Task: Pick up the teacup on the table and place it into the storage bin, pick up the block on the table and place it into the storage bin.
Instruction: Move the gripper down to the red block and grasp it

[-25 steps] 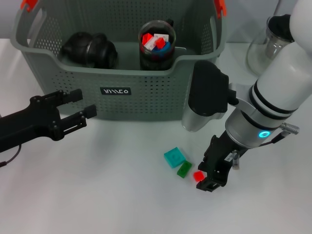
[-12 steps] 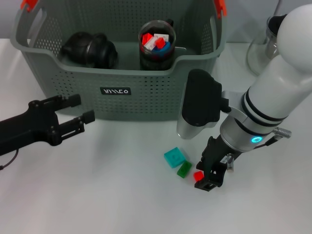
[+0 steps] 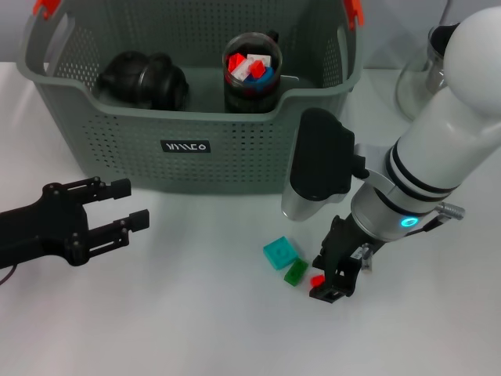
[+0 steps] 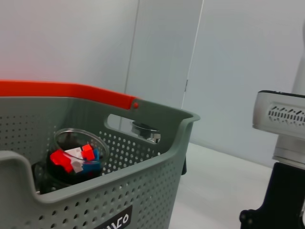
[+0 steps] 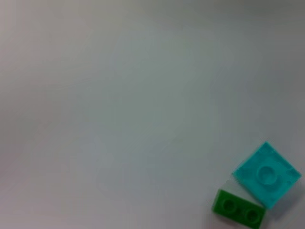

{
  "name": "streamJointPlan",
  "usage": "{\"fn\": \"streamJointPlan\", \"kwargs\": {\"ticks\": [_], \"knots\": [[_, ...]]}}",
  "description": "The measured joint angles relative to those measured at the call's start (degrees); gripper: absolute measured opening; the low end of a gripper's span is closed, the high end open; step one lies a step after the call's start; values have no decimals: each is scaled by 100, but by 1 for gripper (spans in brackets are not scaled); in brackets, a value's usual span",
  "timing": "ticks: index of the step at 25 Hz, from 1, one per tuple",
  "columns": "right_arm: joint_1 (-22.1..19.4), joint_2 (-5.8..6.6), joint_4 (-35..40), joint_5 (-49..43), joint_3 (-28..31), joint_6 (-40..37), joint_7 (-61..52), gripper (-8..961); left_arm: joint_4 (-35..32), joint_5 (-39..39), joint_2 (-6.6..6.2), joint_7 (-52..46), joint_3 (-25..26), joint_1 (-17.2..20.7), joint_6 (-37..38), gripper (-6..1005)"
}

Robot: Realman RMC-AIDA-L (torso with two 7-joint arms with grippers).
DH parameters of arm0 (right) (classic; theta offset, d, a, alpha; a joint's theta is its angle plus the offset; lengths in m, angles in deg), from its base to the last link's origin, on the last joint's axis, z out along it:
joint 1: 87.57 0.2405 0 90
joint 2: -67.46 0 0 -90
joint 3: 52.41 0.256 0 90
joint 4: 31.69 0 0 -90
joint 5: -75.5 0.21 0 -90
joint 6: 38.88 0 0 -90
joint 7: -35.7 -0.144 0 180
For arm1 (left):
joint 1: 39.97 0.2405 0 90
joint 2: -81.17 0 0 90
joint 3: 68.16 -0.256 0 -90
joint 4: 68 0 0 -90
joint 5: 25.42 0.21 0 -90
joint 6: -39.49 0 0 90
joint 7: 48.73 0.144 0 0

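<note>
Change since earlier frame: left gripper (image 3: 117, 205) has drawn back from the storage bin (image 3: 235, 153) front and sits lower over the table (image 3: 180, 313); right gripper (image 3: 329, 276) has dropped slightly onto the red block (image 3: 317, 280).
Right gripper: down at the table just right of the block cluster, fingers either side of the red block; whether they have pinched it yet, cannot tell.
Left gripper: jaws apart, nothing held, hovering well left of the blocks.
Red block: on the table, just beside the green block (image 3: 295, 272); teal block (image 3: 279, 253) touches the green one.
Teacup: a clear cup (image 3: 252, 69) of small blocks stands inside the bin, beside a black object (image 3: 143, 80).
Handling, judged: red block is light, rigid plastic, smooth-sided and small; likely to squirt out or tip if pinched off-centre. Grip across two flat opposite faces, low and square.
Risk: fingers nudging the green neighbour.
</note>
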Motion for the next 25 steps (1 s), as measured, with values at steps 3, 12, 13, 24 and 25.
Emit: {"fn": "streamJointPlan", "kwargs": {"ticks": [3,12,13,24,25], "knots": [[0,0,-6,0,-45,105,0,403,-16,3,0,-12,34,3,28,571],[-27,-1,-26,0,-275,331,0,386,9,-35,2,-23,77,4,-31,561],[-22,-5,-55,0,-277,346,0,384,10,-35,2,-23,78,5,-40,561],[18,-14,-149,18,-331,354,0,362,12,-41,3,-23,78,4,-121,563],[18,-14,-149,20,-336,351,0,360,12,-41,5,-23,78,4,-132,563]]}}
